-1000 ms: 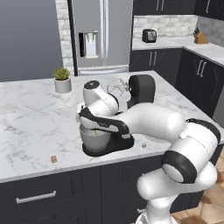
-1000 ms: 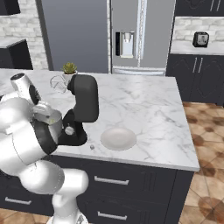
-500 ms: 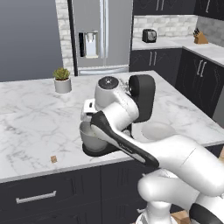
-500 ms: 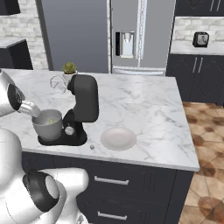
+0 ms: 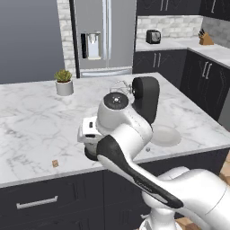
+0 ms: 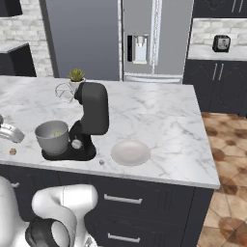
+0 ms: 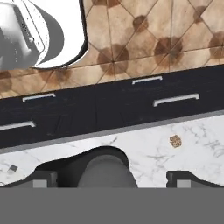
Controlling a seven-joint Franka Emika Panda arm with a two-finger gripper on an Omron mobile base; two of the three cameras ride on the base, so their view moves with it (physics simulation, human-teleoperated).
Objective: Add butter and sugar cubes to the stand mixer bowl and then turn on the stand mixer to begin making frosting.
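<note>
**Gripper spread wide beside the bowl, sugar cube off to one side**

In the hand view the gripper (image 7: 112, 178) looks down with its two dark tips set far apart and nothing between them; the grey brushed-metal stand mixer bowl (image 7: 104, 170) and the flat black base sit off to one side of it, and the tan-brown sugar cube (image 7: 175, 141) lies on the marble worktop (image 7: 144, 146) well clear of the right tip, near the worktop edge; below that edge run dark drawer fronts with slim metal handles and a brown tiled floor.

The right base view gives what the hand view cannot: the matte black stand mixer (image 6: 89, 120) with rounded head tilted up, wire whisk (image 6: 64, 91) sticking out from its front to the left, a small knob on its side, and a small pale yellow lump, the butter (image 6: 57, 134), inside the bowl; a shallow white plate (image 6: 130, 152) lies beyond the mixer from the gripper.

In the left base view the white arm covers the bowl; the cube (image 5: 55, 163) is beside it; no writing can be read.
</note>
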